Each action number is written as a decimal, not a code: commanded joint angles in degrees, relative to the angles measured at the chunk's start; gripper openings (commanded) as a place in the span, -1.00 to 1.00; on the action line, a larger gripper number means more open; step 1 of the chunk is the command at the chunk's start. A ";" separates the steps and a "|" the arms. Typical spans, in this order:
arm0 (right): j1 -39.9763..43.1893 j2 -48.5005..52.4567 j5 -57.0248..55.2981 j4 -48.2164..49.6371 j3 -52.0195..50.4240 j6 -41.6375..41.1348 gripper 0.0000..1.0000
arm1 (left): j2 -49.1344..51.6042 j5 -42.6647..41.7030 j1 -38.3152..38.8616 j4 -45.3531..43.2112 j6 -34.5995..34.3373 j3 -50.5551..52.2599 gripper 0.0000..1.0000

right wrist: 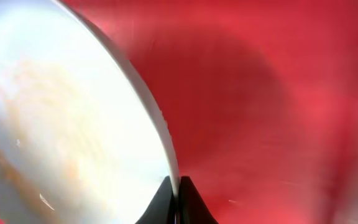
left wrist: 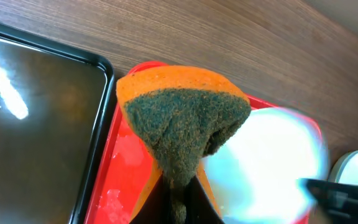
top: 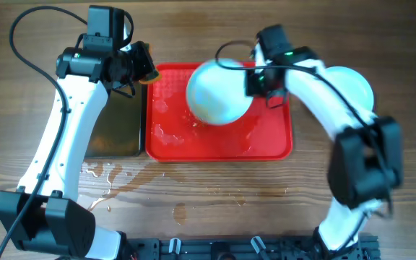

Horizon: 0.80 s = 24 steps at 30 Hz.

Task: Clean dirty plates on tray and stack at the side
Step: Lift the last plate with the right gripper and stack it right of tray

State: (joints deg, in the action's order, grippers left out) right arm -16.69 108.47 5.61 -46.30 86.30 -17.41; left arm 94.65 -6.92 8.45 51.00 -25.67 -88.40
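The red tray (top: 193, 141) lies in the middle of the table. My right gripper (top: 255, 81) is shut on the rim of a pale plate (top: 219, 92) and holds it tilted above the tray's far part. The right wrist view shows the plate (right wrist: 61, 124) with faint orange smears, its rim pinched between my fingers (right wrist: 178, 196). My left gripper (top: 144, 66) is shut on an orange sponge with a dark green scouring side (left wrist: 182, 127), at the tray's far left corner. Another plate (top: 352, 85) sits on the table to the right of the tray.
A black tray (top: 115, 126) with brownish water lies left of the red tray. Water is spilled on the wood (top: 110, 180) in front of it. Foam and droplets (top: 168, 130) lie on the red tray's floor.
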 commanded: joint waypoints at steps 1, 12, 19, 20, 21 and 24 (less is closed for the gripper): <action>-1.03 -11.61 -20.85 -1.25 1.44 0.02 -0.92 | -0.13 0.79 -0.59 -0.09 -0.31 -0.85 -0.92; -21.16 -15.08 -74.36 -9.29 -2.49 -13.46 -0.91 | 1.18 1.81 -0.70 1.38 -0.31 -0.74 -0.92; -25.29 -15.08 -78.12 -8.83 -2.49 -14.19 -0.91 | 1.18 1.81 -0.70 1.40 -0.31 -0.74 -0.92; -25.29 -15.08 -78.09 -8.83 -2.49 -14.19 -0.91 | 1.18 1.81 -0.70 1.40 -0.31 -0.74 -0.92; -25.29 -15.08 -78.09 -8.81 -2.49 -14.27 -0.91 | 1.18 1.84 -0.70 1.40 -0.31 -0.74 -0.92; -25.24 -15.08 -78.09 -8.57 -2.49 -15.26 -0.92 | 1.18 1.81 -0.70 1.40 -0.31 -0.74 -0.92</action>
State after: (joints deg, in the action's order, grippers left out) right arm -42.06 93.06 -69.73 -55.24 84.14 -30.37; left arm 95.26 -5.67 8.12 52.53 -25.67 -88.40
